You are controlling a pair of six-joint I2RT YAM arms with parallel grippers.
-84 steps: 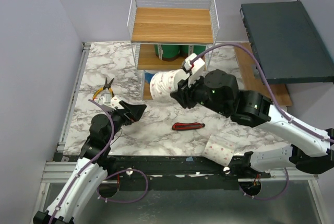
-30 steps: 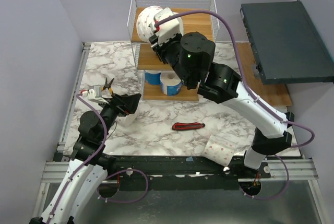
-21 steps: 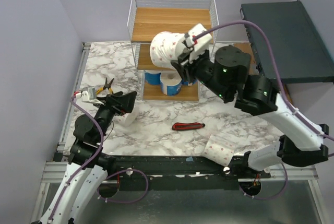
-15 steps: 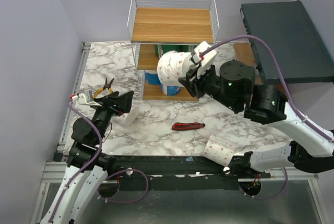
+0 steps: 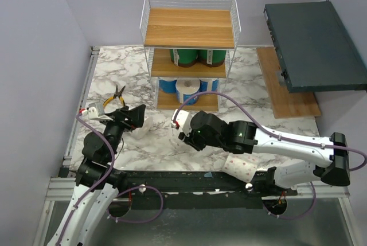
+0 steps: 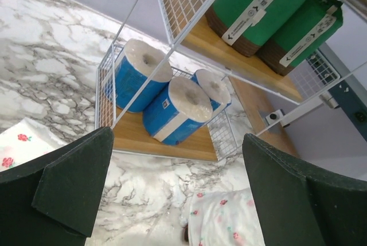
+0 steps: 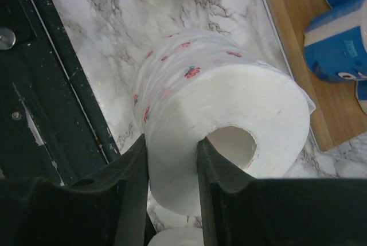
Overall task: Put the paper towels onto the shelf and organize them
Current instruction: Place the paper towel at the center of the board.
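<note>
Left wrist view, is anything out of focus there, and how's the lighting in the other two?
Left wrist view: the left gripper's fingers are dark and soft-edged up close, while the blue-wrapped rolls look sharp. Right wrist view: the dotted roll in the right gripper is bright, its white face showing little texture. Top view: even light, no glare on the shelf, only faint shadows.

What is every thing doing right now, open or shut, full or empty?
Left gripper: open, empty.
Right gripper: shut on dotted roll.
Shelf: top tier bare.
Green rolls: on middle tier.
Blue rolls: on bottom tier.
Loose roll: lying on table.
</note>
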